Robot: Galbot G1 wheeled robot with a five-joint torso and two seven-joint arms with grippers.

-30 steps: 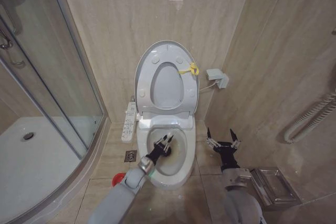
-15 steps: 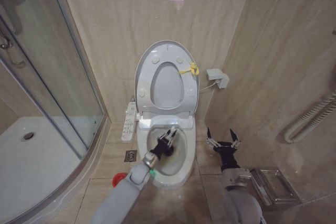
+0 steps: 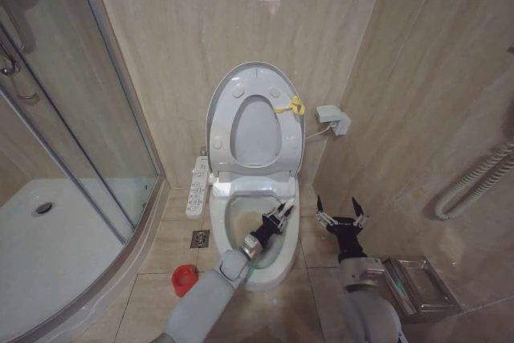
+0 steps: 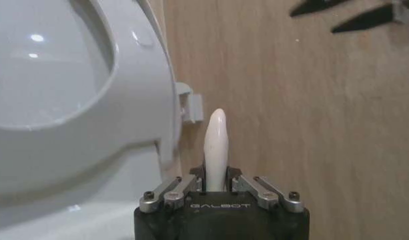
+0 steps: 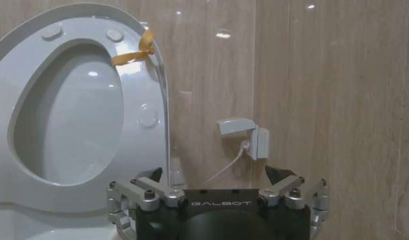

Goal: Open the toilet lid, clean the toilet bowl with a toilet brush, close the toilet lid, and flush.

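Over the toilet bowl [image 3: 255, 226], the left tool [image 3: 279, 218] pinches the toilet brush [image 4: 216, 145] by its thin white handle, which sticks up between the clamped fingers in the left wrist view. Brush head is hidden below the tool, likely down inside the bowl, so the arm reaches in from the front to let the head meet the stained inner wall on the side nearer the right arm. Behind the tool, the toilet lid [image 3: 241, 78] and seat [image 3: 255, 130] stand upright against the wall, leaving the bowl open for scrubbing. Red holder [image 3: 184, 279] sits on the floor beside the bowl, to the left of the left tool. Right tool [image 3: 340, 216] hangs spread and idle beside the bowl, clear of the work.
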